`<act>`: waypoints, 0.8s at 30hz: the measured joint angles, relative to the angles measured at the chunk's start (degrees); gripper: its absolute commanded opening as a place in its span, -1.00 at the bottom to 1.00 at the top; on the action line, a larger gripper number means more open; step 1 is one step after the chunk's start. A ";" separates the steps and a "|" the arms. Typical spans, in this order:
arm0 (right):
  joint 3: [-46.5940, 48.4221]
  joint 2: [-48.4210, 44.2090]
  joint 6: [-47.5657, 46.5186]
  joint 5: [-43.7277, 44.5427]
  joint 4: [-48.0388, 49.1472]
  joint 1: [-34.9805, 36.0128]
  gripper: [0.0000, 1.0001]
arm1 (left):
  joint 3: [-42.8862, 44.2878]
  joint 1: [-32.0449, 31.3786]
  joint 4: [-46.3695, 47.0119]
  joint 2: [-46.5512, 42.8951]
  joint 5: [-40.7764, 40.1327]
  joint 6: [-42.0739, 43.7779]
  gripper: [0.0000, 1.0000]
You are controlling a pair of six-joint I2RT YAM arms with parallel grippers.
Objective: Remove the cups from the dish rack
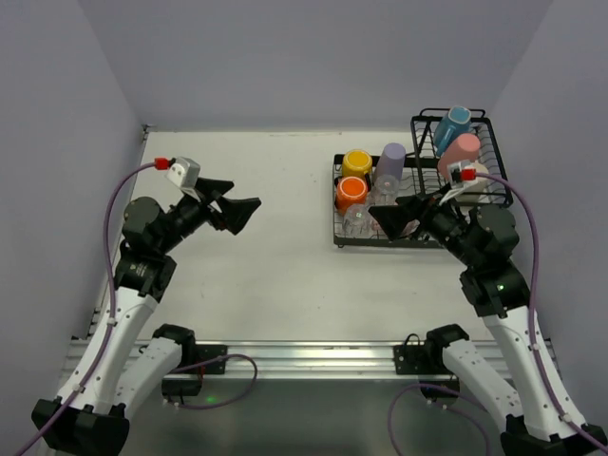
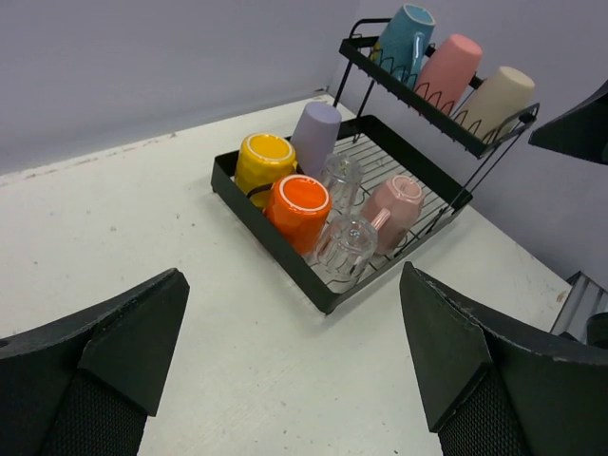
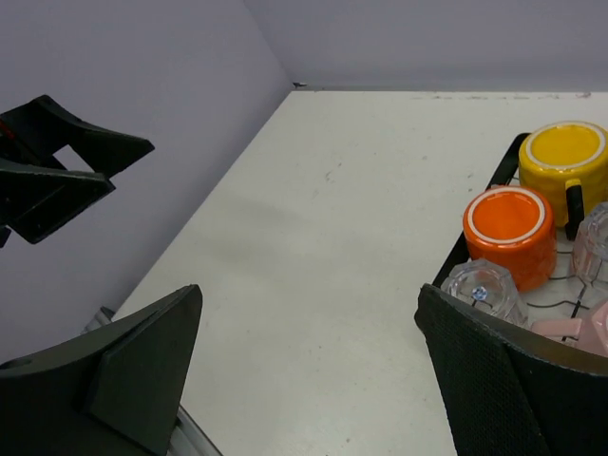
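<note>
Both grippers empty, jaws spread wide: left gripper point(image 1: 245, 214) well left of the dish rack point(image 2: 261, 228), right gripper point(image 1: 391, 217) by its near side. All cups racked (upside down, packed close). Risk: fingers closing on the orange mug point(image 2: 297, 211) knock the clear glass point(image 2: 347, 249) just beside it. The raised basket point(image 2: 418, 106) wires crowd the blue mug point(image 2: 407, 33).

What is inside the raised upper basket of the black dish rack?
Three cups lean tilted in the raised basket: a blue cup, a salmon-pink tumbler and a cream cup. Their lower ends sit behind the basket wires, so their openings and insides are hidden.
</note>
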 measured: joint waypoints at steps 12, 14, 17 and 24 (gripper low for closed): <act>2.40 7.61 -3.41 5.77 -7.26 4.04 0.98 | -0.83 0.00 -1.40 -0.28 0.39 0.63 1.00; 3.43 9.86 -4.22 9.33 -9.11 6.49 0.98 | -1.33 0.00 -1.49 -0.31 0.37 0.50 1.00; 4.66 13.49 -5.20 14.80 -11.34 9.38 0.97 | -1.88 0.00 -2.03 0.04 0.44 0.31 1.00; 5.18 20.02 -6.27 24.50 -14.64 10.93 0.88 | -3.08 0.00 -4.72 0.74 0.17 0.35 1.00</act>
